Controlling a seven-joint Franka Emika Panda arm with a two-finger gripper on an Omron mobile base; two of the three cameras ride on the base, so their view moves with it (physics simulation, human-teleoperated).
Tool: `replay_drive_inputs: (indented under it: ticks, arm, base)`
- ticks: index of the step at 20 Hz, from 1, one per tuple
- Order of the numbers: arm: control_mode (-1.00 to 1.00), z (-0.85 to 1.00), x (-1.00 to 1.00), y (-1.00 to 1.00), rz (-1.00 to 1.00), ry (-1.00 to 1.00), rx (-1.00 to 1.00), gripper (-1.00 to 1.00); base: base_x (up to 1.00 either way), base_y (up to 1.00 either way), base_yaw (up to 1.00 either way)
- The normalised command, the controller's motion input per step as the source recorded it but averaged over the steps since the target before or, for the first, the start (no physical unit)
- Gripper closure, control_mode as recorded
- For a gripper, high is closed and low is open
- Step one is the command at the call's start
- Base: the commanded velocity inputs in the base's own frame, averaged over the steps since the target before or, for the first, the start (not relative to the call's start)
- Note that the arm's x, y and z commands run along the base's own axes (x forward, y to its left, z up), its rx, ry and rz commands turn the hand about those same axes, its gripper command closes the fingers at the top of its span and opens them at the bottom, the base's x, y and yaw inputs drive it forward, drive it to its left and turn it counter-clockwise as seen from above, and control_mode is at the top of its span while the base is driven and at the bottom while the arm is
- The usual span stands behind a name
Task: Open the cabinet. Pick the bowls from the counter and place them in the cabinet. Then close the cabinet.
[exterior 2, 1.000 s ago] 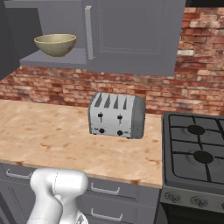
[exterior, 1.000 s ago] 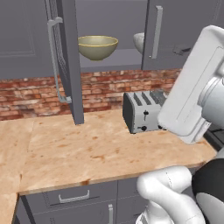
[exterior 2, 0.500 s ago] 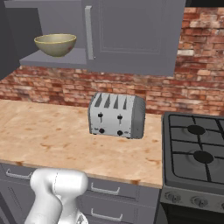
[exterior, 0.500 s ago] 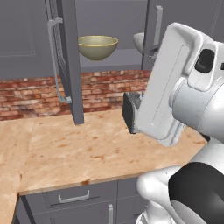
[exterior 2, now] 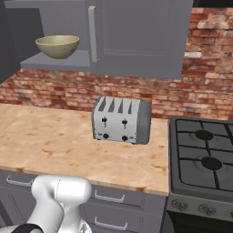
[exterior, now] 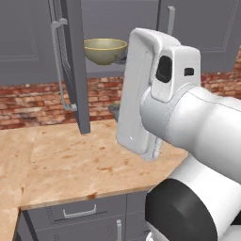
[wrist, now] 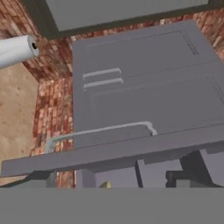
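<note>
Bowl (exterior 2: 57, 46) on the shelf inside the open cabinet (exterior 2: 136, 36), toaster (exterior 2: 121, 119) on the counter (exterior 2: 50, 141) below, stove (exterior 2: 202, 166) right of it.

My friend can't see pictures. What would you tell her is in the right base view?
An olive bowl sits on the shelf of an open grey cabinet. Below, a silver toaster stands on a tan counter before a brick wall, with a stove at the right.
</note>
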Motion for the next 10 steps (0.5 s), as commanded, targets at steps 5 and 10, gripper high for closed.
replay_drive_inputs:
  ticks: [5, 10]
  arm:
    - [-1.0, -0.18, 0.2, 0.46, -0.04, 0.0, -0.1, -1.0]
    - [-1.0, -0.22, 0.25, 0.43, -0.05, 0.0, -0.1, -1.0]
  base:
    - [0.0, 0.0, 0.0]
    - [0.0, 0.0, 0.0]
